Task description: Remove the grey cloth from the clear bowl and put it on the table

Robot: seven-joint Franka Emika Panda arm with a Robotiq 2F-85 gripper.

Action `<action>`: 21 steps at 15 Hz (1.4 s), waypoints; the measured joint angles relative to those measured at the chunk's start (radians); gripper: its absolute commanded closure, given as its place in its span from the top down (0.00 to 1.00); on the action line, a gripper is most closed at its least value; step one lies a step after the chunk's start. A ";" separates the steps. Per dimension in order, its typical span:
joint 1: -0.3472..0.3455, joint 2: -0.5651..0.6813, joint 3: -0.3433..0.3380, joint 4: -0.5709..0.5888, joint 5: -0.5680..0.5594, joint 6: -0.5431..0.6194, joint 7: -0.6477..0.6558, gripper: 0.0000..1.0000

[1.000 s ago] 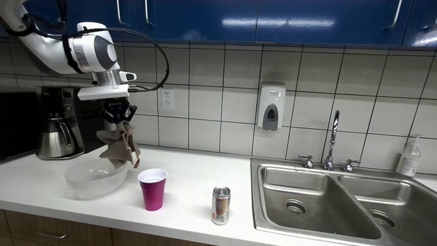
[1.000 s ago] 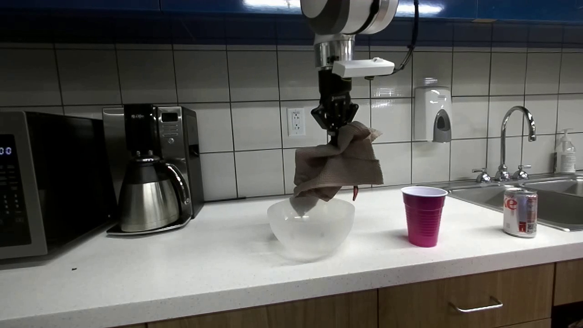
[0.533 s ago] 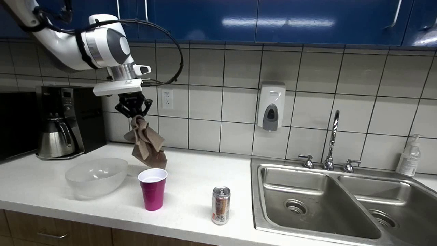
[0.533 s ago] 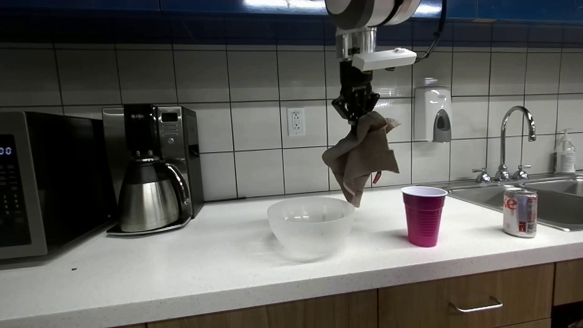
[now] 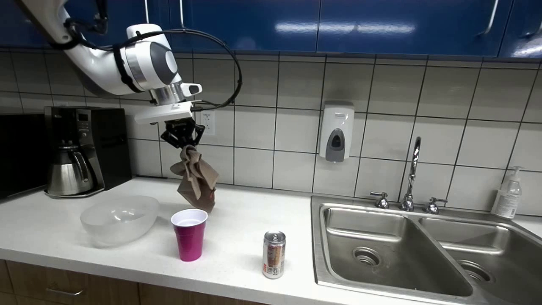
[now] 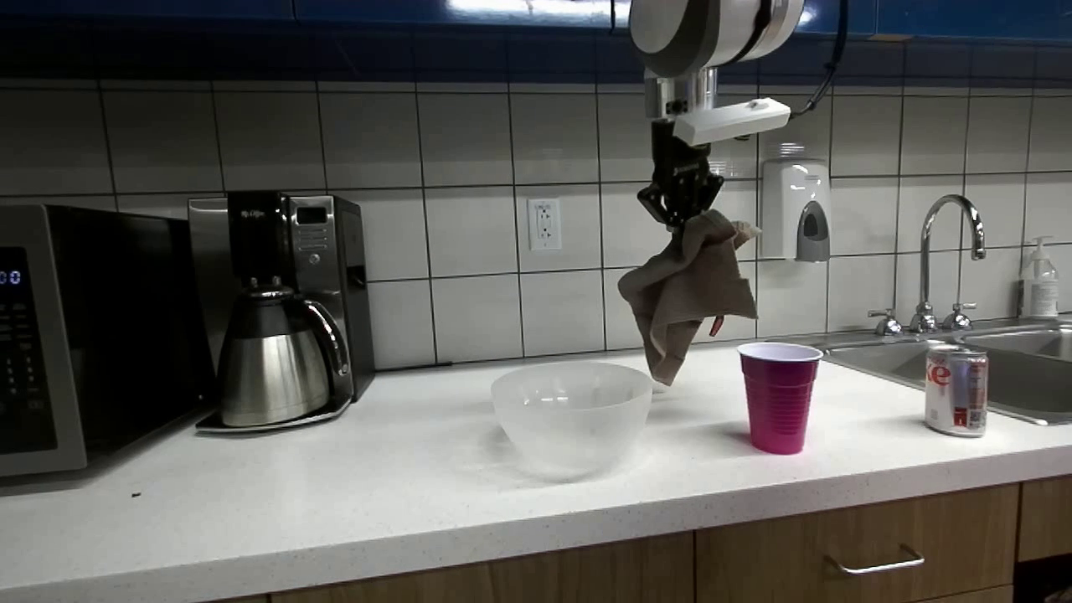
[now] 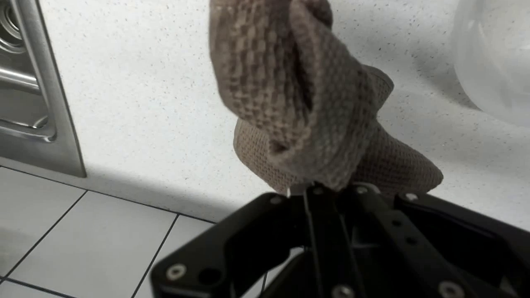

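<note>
The grey-brown cloth hangs bunched from my gripper in both exterior views, cloth and cloth. My gripper is shut on the cloth's upper part; the fingertips are mostly hidden by its folds. The gripper also shows in an exterior view and at the bottom of the wrist view, where the cloth fills the middle. The clear bowl stands upright on the counter, with no cloth in it. It also shows in an exterior view. The cloth's lowest corner hangs beside the bowl, close above the counter.
A pink cup stands in front of the cloth, and a can stands beyond it. The sink lies to the right. A coffee maker and a microwave stand on the left. The tiled wall is close behind.
My gripper has moved right with the cloth in both exterior views, and slightly higher. The cloth's hanging corner, in the bowl a second ago, is now outside it. The bowl has not moved.
</note>
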 measured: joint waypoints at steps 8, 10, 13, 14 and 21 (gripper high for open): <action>-0.008 0.083 -0.037 0.008 -0.093 0.094 0.072 0.01; -0.008 0.115 -0.052 0.018 -0.125 0.116 0.098 0.01; -0.008 0.170 -0.069 0.042 -0.140 0.132 0.113 0.01; -0.008 0.189 -0.073 0.051 -0.143 0.135 0.118 0.01; 0.003 0.305 -0.105 0.103 -0.144 0.141 0.132 0.01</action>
